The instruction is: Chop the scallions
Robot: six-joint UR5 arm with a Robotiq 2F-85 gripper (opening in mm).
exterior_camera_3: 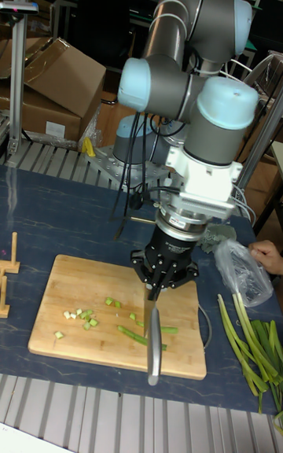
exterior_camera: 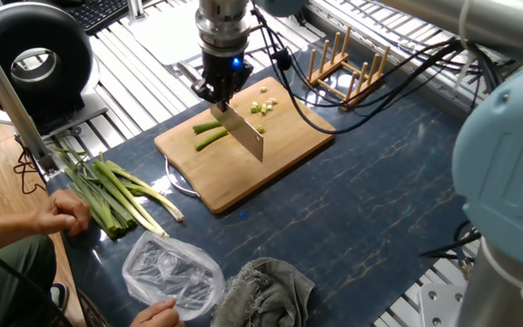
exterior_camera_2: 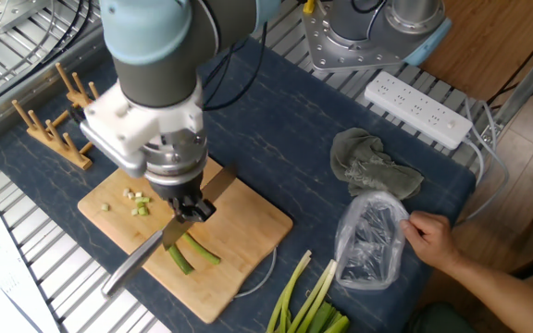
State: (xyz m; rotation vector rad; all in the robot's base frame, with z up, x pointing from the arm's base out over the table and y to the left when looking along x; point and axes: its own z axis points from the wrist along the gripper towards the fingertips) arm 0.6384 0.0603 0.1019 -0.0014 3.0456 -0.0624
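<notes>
Our black two-finger claw (exterior_camera_2: pixel 190 205) is gripping the steel knife (exterior_camera: pixel 243 134) over the pale wooden chopping board (exterior_camera: pixel 280 145), where soft, light green scallion stalks (exterior_camera: pixel 209 133) are lying; they may roll.

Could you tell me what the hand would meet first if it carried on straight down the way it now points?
Probably the scallion pieces on the cutting board: the hand points down, shut on the knife, whose blade hangs over them. The exact height is unclear.
</notes>
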